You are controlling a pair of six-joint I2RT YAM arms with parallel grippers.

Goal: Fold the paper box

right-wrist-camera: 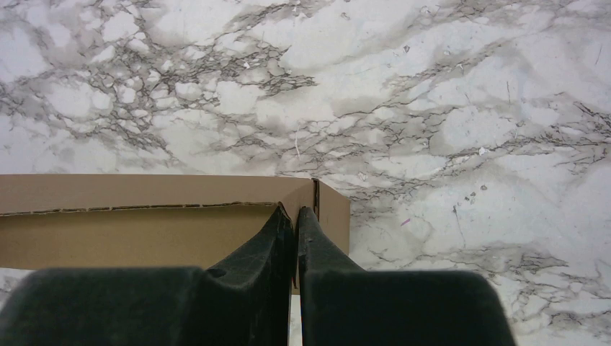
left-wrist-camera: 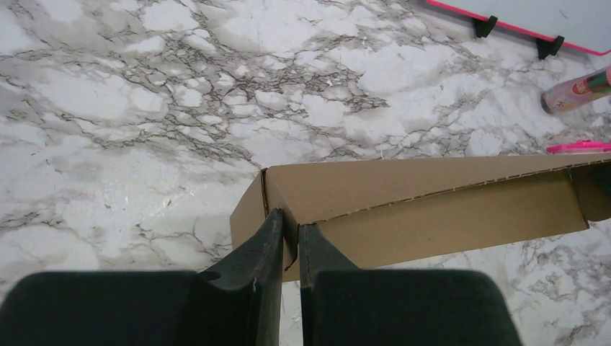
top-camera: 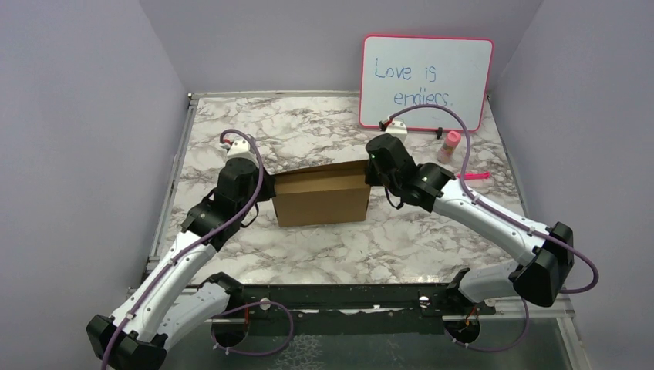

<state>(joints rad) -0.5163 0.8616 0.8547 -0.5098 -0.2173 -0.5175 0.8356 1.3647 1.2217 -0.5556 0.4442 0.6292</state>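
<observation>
Plain brown cardboard box [top-camera: 320, 196], left end wall clamped by left gripper [left-wrist-camera: 290, 225], right end wall clamped by right gripper [right-wrist-camera: 296, 215].

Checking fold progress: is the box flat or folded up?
Folded up: the paper box stands with raised walls, not a flat sheet.

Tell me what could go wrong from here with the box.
1. The left gripper and right gripper each pinch only a thin wall at one end of the paper box; either might slip or crease it.
2. Uneven pulling might twist the box.
3. Swinging the right gripper back could knock the pink bottle nearby.
</observation>
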